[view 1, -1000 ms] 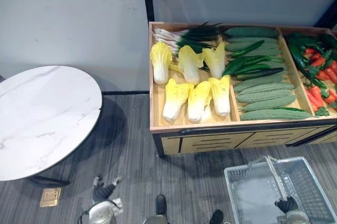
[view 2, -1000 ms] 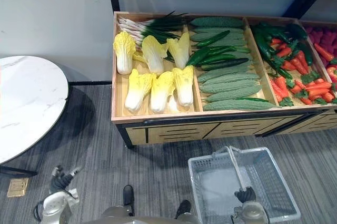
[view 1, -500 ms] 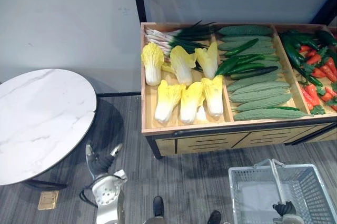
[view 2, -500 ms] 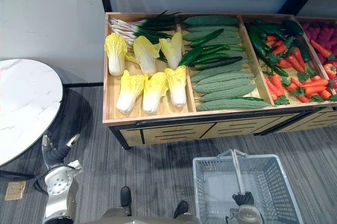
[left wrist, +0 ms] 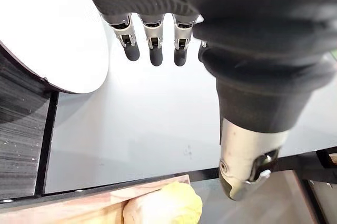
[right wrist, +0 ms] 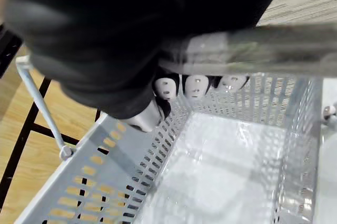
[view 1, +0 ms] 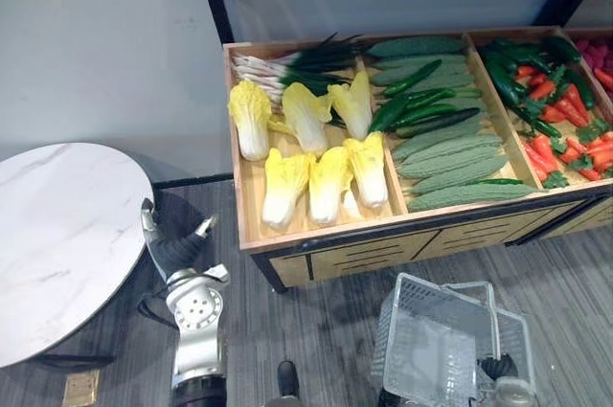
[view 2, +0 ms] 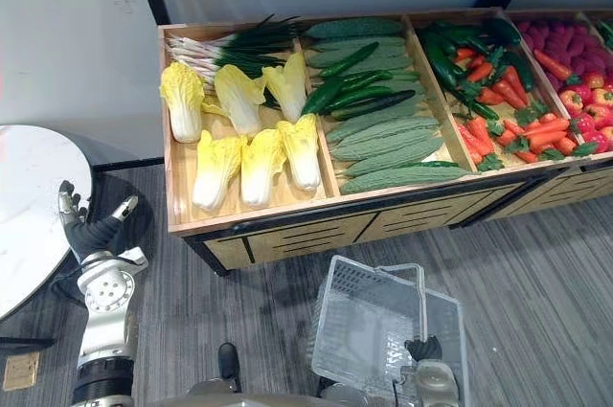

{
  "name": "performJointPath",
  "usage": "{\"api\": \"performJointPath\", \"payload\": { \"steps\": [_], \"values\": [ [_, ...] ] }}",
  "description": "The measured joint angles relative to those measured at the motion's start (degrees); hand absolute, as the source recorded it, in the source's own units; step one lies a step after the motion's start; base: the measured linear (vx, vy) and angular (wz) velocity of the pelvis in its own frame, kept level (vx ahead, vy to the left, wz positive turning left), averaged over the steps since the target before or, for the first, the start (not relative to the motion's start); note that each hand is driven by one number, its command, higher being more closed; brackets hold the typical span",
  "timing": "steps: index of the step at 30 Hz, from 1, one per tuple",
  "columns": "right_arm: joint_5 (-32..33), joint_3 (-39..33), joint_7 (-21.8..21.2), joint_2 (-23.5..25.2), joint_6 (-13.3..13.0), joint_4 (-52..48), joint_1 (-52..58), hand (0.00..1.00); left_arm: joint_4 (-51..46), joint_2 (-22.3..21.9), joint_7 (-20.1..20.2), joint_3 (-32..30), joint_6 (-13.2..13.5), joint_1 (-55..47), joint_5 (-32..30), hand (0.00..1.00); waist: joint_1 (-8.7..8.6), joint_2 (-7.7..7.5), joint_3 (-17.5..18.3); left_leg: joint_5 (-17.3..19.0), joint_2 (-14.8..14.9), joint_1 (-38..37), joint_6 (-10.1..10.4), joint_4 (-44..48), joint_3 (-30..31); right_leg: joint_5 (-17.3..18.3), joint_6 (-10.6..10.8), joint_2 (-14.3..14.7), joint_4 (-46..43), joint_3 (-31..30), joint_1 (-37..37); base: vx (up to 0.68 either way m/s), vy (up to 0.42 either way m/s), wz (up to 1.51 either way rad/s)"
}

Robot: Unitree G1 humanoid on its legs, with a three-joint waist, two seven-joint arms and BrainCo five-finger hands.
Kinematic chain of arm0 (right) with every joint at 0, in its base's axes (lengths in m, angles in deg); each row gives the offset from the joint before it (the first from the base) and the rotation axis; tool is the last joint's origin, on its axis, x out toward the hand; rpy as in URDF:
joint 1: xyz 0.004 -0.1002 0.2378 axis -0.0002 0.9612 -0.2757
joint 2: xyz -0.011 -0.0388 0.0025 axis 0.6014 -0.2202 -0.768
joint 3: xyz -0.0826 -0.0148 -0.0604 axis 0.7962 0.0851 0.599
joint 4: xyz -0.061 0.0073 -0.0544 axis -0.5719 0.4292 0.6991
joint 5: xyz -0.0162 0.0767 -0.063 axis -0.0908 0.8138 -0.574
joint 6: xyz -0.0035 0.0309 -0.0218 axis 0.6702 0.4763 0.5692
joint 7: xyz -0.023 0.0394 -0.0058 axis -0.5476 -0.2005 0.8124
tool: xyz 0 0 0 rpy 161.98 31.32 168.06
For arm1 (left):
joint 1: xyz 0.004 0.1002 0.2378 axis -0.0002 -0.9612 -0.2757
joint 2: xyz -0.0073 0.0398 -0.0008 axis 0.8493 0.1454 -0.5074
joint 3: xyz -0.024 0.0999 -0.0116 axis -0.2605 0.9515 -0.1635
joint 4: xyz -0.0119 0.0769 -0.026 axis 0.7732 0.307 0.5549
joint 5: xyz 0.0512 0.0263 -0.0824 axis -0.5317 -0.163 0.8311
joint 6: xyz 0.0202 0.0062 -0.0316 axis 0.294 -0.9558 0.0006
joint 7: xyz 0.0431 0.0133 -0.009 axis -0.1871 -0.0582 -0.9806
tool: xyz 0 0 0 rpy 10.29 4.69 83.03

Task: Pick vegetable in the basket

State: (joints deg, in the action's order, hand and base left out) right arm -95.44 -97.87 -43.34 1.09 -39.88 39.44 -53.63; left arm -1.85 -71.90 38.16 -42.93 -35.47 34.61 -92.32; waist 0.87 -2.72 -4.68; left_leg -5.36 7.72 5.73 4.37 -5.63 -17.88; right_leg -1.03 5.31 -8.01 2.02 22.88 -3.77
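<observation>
Right hand [view 1: 498,369] was curled round the handle [right wrist: 253,50] of the grey basket [view 1: 421,350] at 5 o'clock. The basket hung tilted and empty, likely kept ready for loading. Left hand [view 1: 177,249] at 8 o'clock had straight fingers, held nothing, and pointed toward the wall left of the wooden crate [view 1: 316,237]. Cabbages [view 1: 326,182] lay in the crate at 1 o'clock from that hand, with pale yellow leaves and white stems.

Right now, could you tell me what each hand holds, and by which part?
The right hand grips the basket by its handle; the left hand holds nothing.
</observation>
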Motion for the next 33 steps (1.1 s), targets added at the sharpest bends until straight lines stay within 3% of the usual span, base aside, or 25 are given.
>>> {"api": "performJointPath", "payload": {
  "steps": [12,17,25,33],
  "values": [
    [-0.07,3.16,-0.04,-0.16,-0.25,-0.38,-1.49,1.0,10.67,6.05,0.71,2.96,-1.31,6.8,-4.08,0.0,-1.5,0.08,-0.46,0.55,0.06,-0.02,0.11,-0.13,-1.97,-0.85,-0.08,0.23,1.14,-2.39,-1.21,0.02,-0.008,-0.12],
    [-0.08,3.23,0.09,-0.16,-0.98,-0.4,-2.13,1.0,12.02,6.82,0.89,4.36,-2.59,7.94,-4.22,0.0,-2.0,0.08,-1.15,0.7,-0.08,0.59,0.15,-0.15,-2.08,-1.1,0.07,0.13,1.26,-2.72,-1.99,0.0,0.001,-0.02],
    [-0.07,4.27,0.08,-0.17,-1.0,-0.55,-4.41,1.0,12.05,6.97,3.85,8.04,-3.12,10.63,-4.24,0.0,-1.94,0.3,-3.66,0.66,-0.13,1.4,0.13,0.05,-2.04,-1.2,0.12,0.15,1.34,-2.79,-2.82,0.02,-0.007,-0.01],
    [-0.08,5.28,0.1,-0.2,-1.12,-0.87,-6.0,1.0,12.06,6.95,4.08,10.19,-3.15,12.98,-6.5,0.0,-2.21,0.63,-5.01,0.65,-0.12,2.35,0.13,0.06,-2.6,-1.42,-0.08,0.16,1.29,-3.56,-4.18,0.01,-0.011,-0.04]
  ]
}}
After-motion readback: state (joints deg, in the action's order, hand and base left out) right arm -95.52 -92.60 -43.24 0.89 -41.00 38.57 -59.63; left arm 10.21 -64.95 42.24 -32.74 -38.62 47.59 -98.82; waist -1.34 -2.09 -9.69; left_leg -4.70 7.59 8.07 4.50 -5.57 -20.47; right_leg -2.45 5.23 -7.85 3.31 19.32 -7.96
